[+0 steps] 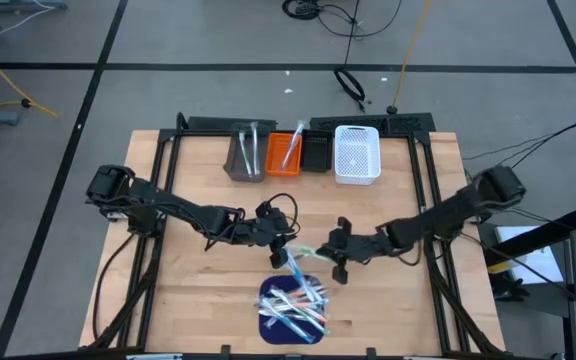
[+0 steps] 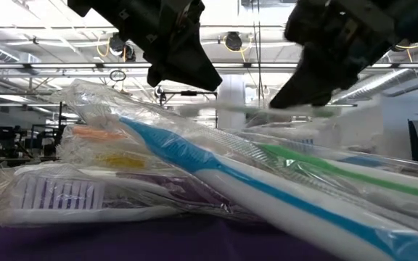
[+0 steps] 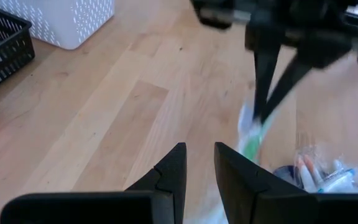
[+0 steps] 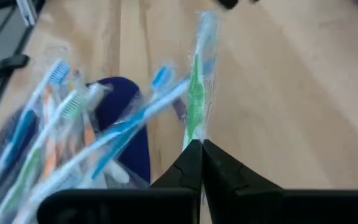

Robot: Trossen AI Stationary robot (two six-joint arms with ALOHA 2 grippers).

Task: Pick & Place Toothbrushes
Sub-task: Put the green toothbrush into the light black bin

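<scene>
Currently the right gripper (image 4: 202, 149) has its jaws pinched shut on a green toothbrush (image 4: 195, 99) still in its clear wrapper, holding it by one end just beside the pile. In the high view that right gripper (image 1: 320, 255) sits a little above the dark blue mat (image 1: 271, 322), with the held brush (image 1: 303, 250) sticking out toward the left arm.

The left gripper (image 3: 197, 163) hovers close by, facing the right one; its jaws stand slightly apart with nothing visible between them. From the left wrist view the green brush (image 3: 251, 142) hangs below the right arm's fingers, ahead of the left jaws but not yet in them.

Remaining pile of toothbrushes (image 1: 296, 302): many wrapped pieces, blue, green, orange and white, lying crossed over the mat at the near edge of the desk (image 1: 188, 290).

Bins at the far edge:
- grey bin (image 1: 247, 152): a couple of pale sticks inside, likely brushes.
- orange bin (image 1: 285, 153): one light brush visible.
- black bin (image 1: 316, 152): contents cannot be made out.
- white bin (image 1: 357, 153): appears to hold nothing, though hard to tell.

Judgement: early stage. Only a few brushes placed, most of the pile untouched. The one in hand has been lifted but not delivered; possibly a hand-over to the left arm is intended.
</scene>
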